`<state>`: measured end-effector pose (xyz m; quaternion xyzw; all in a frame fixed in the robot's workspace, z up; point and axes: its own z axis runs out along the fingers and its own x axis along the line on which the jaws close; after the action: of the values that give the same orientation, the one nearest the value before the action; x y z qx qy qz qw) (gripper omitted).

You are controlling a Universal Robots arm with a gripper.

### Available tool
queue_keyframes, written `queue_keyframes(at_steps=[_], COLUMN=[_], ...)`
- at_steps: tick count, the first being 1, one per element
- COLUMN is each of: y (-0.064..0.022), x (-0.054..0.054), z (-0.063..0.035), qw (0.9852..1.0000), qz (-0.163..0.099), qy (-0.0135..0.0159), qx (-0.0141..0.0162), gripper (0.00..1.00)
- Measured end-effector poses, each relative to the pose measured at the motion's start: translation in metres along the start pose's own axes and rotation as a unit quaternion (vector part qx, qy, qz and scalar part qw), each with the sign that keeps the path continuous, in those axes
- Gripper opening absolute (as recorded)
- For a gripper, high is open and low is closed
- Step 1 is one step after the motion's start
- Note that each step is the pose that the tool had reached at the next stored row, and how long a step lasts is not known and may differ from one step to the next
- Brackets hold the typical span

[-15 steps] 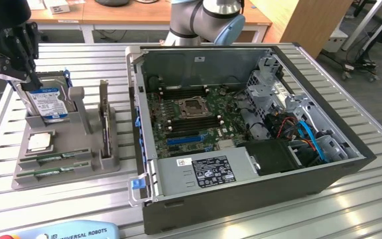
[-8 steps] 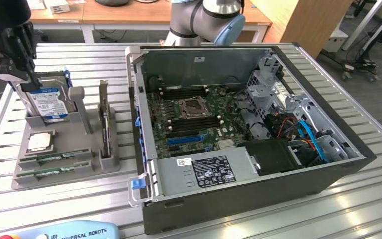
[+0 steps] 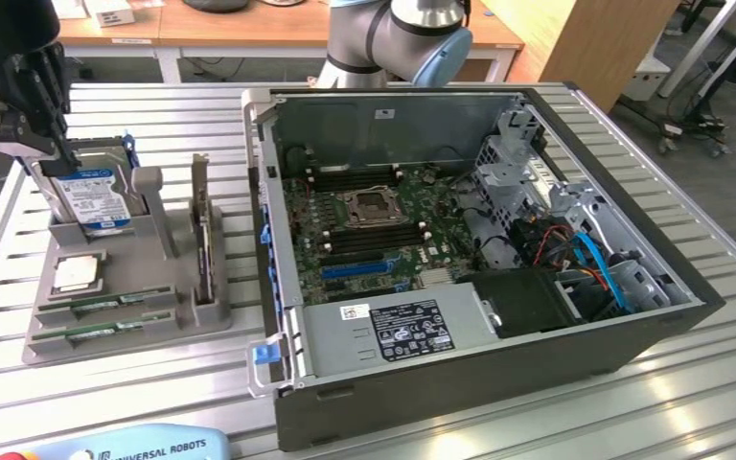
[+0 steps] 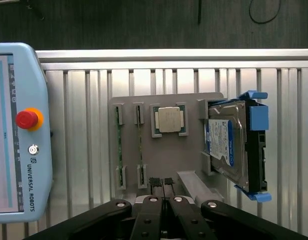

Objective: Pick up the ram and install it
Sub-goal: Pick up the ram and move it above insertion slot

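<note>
Two ram sticks [image 4: 119, 150] sit in the holder [image 4: 163, 155].
Fingers [image 4: 154, 182] are shut and empty; they could bump a stick, not grab it.

Ram sticks [image 4: 119, 150], CPU [image 4: 169, 120], hard drive [image 4: 226, 145] in holder [image 4: 158, 160] on table [image 4: 84, 150], computer case [image 3: 471, 355] to exterior view's right

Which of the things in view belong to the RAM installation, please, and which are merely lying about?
Job: ram stick, second ram stick, gripper, motherboard, grey holder.
Lying about: hard drive, CPU chip, teach pendant.
</note>
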<state>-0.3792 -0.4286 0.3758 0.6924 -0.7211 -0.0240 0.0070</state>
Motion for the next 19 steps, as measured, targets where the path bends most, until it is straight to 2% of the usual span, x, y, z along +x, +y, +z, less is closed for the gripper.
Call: queue_keyframes(at_steps=[8, 9, 10, 12, 13, 14, 19], y=[0.0, 0.0, 0.0, 0.0, 0.0, 0.0, -0.0001], x=[0.0, 0.0, 0.0, 0.0, 0.0, 0.0, 0.0], z=[0.0, 0.0, 0.0, 0.0, 0.0, 0.0, 0.003], qw=[1.0, 1.0, 1.0, 1.0, 1.0, 1.0, 1.0], qz=[0.0, 0.0, 0.0, 0.0, 0.0, 0.0, 0.0], qy=[0.0, 0.0, 0.0, 0.0, 0.0, 0.0, 0.0005], qx=[0.0, 0.0, 0.0, 0.0, 0.0, 0.0, 0.0], gripper=[0.11, 0.16, 0.16, 0.29, 0.29, 0.36, 0.36])
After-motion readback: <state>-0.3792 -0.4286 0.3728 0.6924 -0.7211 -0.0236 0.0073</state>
